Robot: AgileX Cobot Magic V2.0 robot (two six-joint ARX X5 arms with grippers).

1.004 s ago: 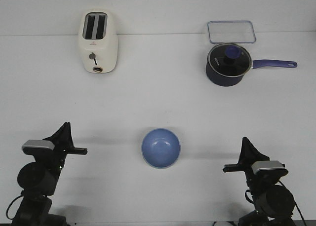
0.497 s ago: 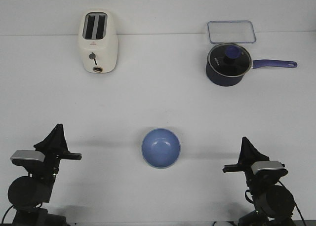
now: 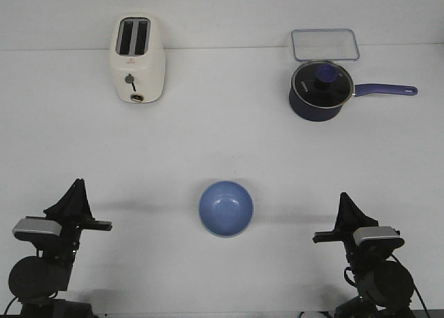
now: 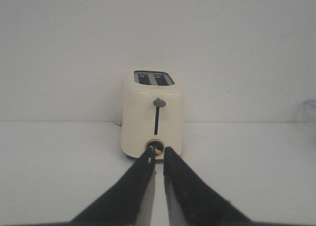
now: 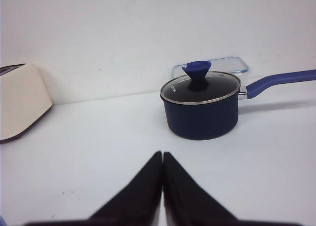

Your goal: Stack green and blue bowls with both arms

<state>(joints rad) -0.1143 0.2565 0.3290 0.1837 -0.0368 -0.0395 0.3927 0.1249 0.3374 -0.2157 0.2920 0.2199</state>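
Observation:
A light blue bowl (image 3: 226,207) sits upright on the white table (image 3: 222,144), in the front middle between my two arms. No green bowl shows by itself in any view. My left gripper (image 3: 78,187) is at the front left, well away from the bowl. Its fingers (image 4: 143,169) stand a narrow gap apart with nothing between them, so the left gripper (image 4: 158,151) is nearly shut. My right gripper (image 3: 344,198) is at the front right, also apart from the bowl. In the right wrist view the right gripper (image 5: 163,155) is shut and empty, tips touching.
A cream toaster (image 3: 137,60) stands at the back left. At the back right, a dark blue lidded saucepan (image 3: 319,90) points its long handle (image 3: 385,90) to the right. Behind it lies a clear container lid (image 3: 325,44).
My left arm has drawn back toward the front left corner and risen a little. The blue bowl and the right arm have not moved.

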